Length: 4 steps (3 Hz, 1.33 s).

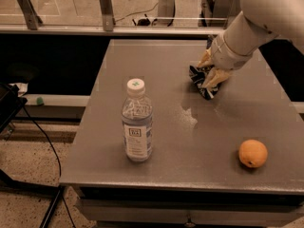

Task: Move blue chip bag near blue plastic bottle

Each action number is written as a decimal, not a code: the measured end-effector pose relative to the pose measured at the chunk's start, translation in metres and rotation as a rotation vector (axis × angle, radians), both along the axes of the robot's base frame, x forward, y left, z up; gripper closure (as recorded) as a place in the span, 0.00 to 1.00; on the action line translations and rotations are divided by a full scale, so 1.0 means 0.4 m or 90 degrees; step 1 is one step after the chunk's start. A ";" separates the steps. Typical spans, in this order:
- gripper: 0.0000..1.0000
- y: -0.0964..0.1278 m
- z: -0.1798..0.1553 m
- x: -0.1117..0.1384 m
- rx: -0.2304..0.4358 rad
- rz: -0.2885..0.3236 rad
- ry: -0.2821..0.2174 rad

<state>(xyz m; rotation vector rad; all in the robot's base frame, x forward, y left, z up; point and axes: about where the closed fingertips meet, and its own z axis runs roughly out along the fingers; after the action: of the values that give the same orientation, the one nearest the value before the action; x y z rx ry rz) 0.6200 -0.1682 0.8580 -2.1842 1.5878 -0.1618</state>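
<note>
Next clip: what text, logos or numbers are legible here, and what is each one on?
Nothing reads clearly enough to quote.
label of the blue plastic bottle: a dark square logo with pale marks, too blurred to read.
cap: a green mark, no legible text.
blue chip bag: white lettering, unreadable, partly covered by the claw, which sits on it at the far right of the table.
</note>
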 end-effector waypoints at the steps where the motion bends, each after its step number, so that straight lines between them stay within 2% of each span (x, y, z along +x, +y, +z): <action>1: 0.93 0.008 0.056 -0.009 0.006 0.001 -0.043; 2: 1.00 0.038 0.176 -0.042 0.013 0.012 -0.140; 3: 1.00 0.038 0.176 -0.042 0.014 0.016 -0.142; 4: 1.00 0.046 0.176 -0.056 0.035 0.079 -0.166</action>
<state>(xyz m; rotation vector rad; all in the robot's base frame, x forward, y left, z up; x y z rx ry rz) 0.5976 -0.1498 0.9286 -2.1137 1.2966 -0.3461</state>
